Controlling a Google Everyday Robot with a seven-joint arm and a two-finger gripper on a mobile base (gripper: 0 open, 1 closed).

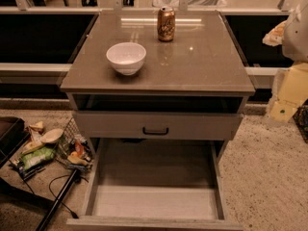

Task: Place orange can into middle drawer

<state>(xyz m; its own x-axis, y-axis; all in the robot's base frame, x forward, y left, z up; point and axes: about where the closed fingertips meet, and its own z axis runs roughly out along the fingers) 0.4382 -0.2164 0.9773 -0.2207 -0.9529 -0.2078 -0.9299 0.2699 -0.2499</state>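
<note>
The orange can (166, 24) stands upright at the back centre of the cabinet top (202, 66), to the right of and behind a white bowl (126, 57). The middle drawer (154, 201) is pulled far out low in front of the cabinet, and its pale floor is bare. Above it is a grey drawer front with a small black handle (155, 130). My gripper (275, 32) is at the right edge of the view, beside the cabinet well above its top's height. It is well to the right of the can and touches nothing.
A dark open slot (154, 103) lies under the cabinet top. On the floor at left are a wire basket of snack packs (73, 150), loose packets (36, 150) and a black pole (57, 201). My pale yellow gripper is at right.
</note>
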